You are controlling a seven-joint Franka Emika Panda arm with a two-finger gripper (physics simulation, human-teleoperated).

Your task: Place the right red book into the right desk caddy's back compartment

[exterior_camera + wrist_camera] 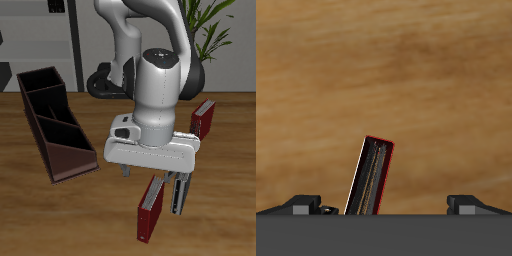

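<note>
Gripper (386,203) hangs above the table (30,215) with its jaws spread wide and nothing between them in contact; it holds nothing. In the wrist view the two fingertips (302,203) stand well apart, and the right red book (370,178) shows page-edges-up below them, closer to one finger than the other and turned at a slant to the line between them. From the front the book (150,208) stands upright near the table's front edge, just beside a grey-black book (180,192); a second red book (205,118) stands farther back. The right desk caddy (55,120) lies well apart from it, with the back compartment (40,84) at its tall end, dark inside.

My reading is that the step in hand is lining up for the grasp; the lift and carry are not yet begun. The next move seems to call for centring over the book, turning the wrist to square the jaws with its covers, descending, and closing without nudging the grey-black neighbour.
</note>
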